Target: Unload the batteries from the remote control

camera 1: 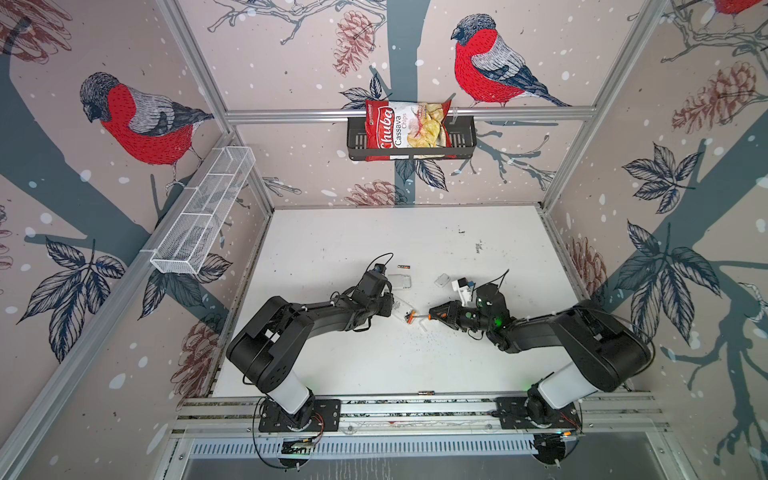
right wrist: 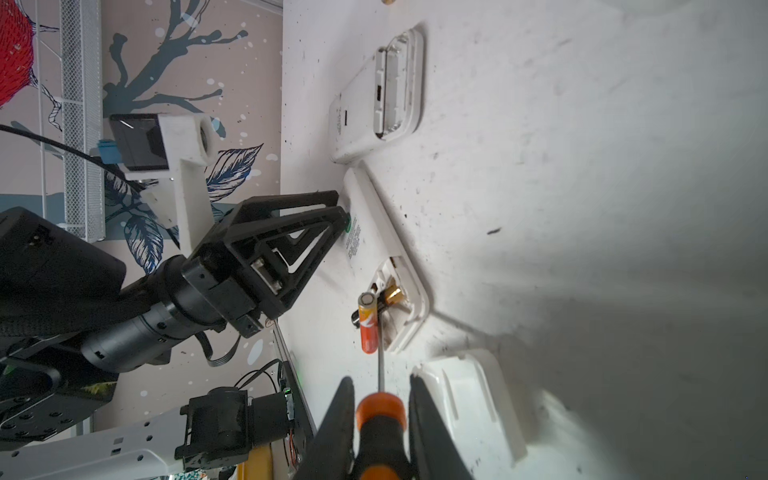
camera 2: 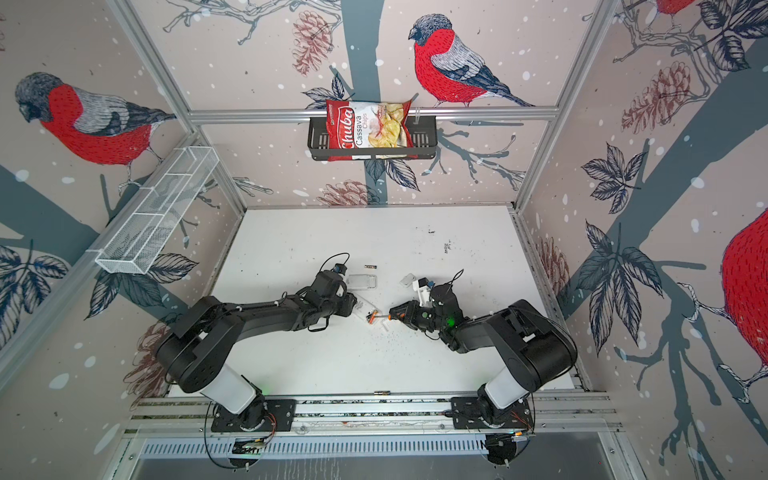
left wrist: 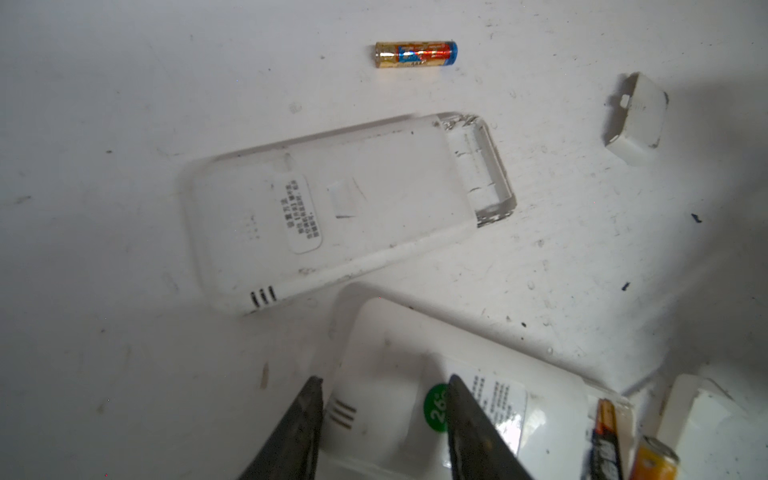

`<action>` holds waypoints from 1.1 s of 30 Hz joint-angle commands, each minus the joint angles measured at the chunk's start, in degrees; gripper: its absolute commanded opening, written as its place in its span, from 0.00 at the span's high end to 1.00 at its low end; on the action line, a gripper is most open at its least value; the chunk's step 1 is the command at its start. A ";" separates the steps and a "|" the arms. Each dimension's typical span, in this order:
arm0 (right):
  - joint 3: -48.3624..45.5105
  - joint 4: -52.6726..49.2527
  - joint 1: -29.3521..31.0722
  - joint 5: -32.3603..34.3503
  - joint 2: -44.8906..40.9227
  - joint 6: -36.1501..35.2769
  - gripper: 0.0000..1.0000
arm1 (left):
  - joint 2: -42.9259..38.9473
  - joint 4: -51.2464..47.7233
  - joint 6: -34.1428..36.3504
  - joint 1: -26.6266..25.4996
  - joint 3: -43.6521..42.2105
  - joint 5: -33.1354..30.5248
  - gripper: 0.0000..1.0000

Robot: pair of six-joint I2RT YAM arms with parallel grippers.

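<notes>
A white remote control (left wrist: 395, 345) lies back up with its compartment uncovered. My left gripper (left wrist: 384, 379) is open over its closed end, one fingertip on the green sticker and the other at the end edge. A black battery (right wrist: 380, 305) lies in the compartment. An orange battery (right wrist: 368, 328) is tilted up out of it. My right gripper (right wrist: 381, 379) is shut on the orange-and-black screwdriver (right wrist: 380, 415), whose shaft reaches beside the orange battery (camera 1: 409, 318). Further back, a loose battery (left wrist: 415, 54) lies on the table.
A second white remote (left wrist: 332, 208) with an empty compartment lies behind the first. One battery cover (left wrist: 636, 116) rests at the back, another cover (right wrist: 469, 399) beside my right gripper. A further battery (camera 1: 426, 392) lies on the front rail. The two arms nearly meet mid-table.
</notes>
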 commanded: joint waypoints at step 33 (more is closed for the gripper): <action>1.98 -11.20 -5.10 2.82 -6.16 -7.32 1.00 | -0.53 -3.49 0.11 -0.42 -0.19 1.75 0.53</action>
